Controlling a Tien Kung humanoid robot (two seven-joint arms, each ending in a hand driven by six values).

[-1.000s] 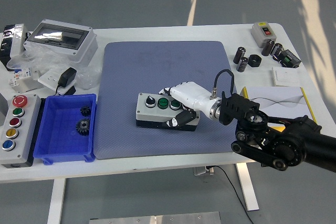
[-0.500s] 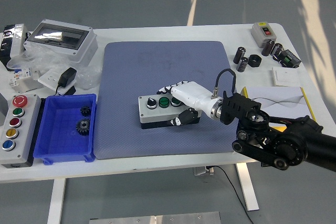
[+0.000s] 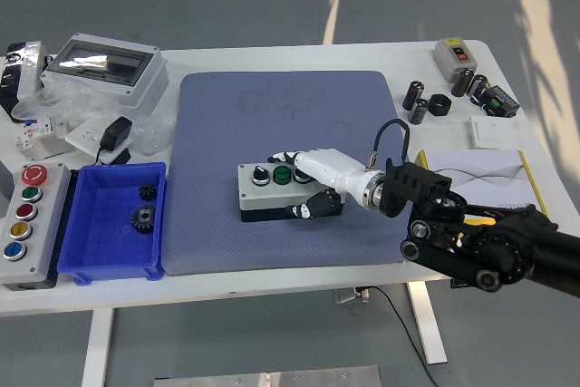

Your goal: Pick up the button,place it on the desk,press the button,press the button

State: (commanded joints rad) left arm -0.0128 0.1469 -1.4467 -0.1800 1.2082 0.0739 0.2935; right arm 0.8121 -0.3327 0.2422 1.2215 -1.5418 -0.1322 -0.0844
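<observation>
My right hand is clamped on the button box: white fingers lie over its top at the right end, thumb curled against the near face. Box rests flat on the blue mat, just below mat centre, green and black knobs facing up. Blue bin with gears sits left of the mat. Left hand out of frame.

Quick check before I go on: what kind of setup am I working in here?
Likely an electrical workshop or lab bench. The right hand grips a three-button control box on a blue-grey mat; a five-button station, a bin of gears and capacitors lie around.
</observation>
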